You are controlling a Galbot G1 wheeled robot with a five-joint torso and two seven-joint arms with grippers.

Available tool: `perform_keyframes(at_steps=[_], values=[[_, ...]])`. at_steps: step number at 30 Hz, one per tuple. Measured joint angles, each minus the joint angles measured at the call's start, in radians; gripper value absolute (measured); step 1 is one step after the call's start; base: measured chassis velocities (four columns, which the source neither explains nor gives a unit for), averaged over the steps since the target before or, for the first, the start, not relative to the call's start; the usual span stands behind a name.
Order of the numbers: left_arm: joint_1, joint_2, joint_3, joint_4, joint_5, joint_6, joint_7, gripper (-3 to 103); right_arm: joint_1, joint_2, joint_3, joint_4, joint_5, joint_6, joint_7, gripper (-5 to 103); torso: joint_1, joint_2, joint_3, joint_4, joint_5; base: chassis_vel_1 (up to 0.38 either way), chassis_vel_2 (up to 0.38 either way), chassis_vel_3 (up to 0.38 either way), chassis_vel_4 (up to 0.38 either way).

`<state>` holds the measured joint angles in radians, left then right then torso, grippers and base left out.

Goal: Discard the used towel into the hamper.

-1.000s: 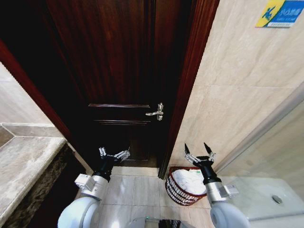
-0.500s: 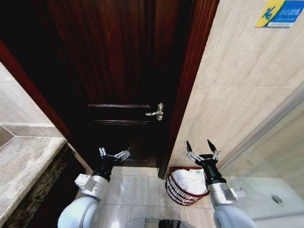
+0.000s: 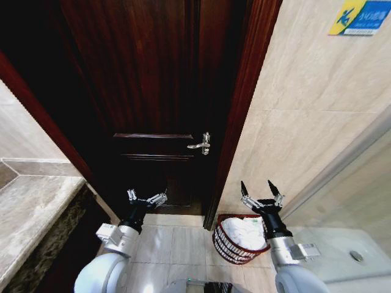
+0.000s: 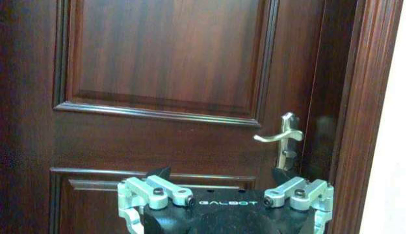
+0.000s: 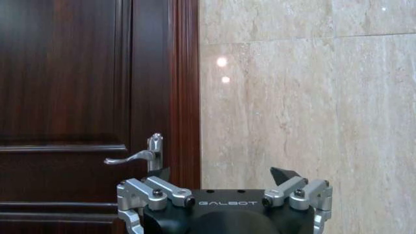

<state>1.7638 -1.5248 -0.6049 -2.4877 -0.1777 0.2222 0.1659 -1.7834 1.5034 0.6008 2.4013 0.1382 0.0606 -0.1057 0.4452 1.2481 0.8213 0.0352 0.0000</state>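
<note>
We see the hamper [image 3: 237, 239] standing on the tiled floor [image 3: 174, 244] at the foot of the beige stone wall [image 3: 305, 110], just beside the dark wooden door frame [image 3: 241, 110]. A white towel [image 3: 242, 233] lies bunched inside it, filling most of the basket (its folds rise about to the rim).

Our right gripper [image 3: 261, 188] hangs above the hamper's far side, close to the wall, with its jaws spread wide and nothing between them; the two dark fingertips [image 3: 244, 186] point upward and away from us. In the right wrist view the same gripper [image 5: 224, 176] faces the wall and the edge of the door frame [image 5: 185, 92], with the silver door handle [image 5: 140, 155] off to one side.

Our left gripper [image 3: 146, 196] is held low in front of the closed dark wooden door [image 3: 153, 91], well apart from the hamper, and its jaws too stand wide with nothing in them. From the left wrist view that gripper [image 4: 224, 176] looks straight at the door panels [image 4: 162, 58], with the lever handle [image 4: 281, 137] near the frame.

A stone countertop [image 3: 30, 210] runs along our left side, and a blue sign [image 3: 360, 15] is fixed high on the wall.
</note>
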Motion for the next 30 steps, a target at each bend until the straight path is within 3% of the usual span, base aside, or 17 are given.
perform_keyframes(at_steps=[30], values=[[0.000,0.000,0.000,0.000,0.000,0.000,0.000,100,0.001,-0.001,0.000,-0.003,0.001,0.000,0.000,100,0.000,0.000,0.000,-0.0001,0.0000,-0.021,-0.017,0.021,0.018]])
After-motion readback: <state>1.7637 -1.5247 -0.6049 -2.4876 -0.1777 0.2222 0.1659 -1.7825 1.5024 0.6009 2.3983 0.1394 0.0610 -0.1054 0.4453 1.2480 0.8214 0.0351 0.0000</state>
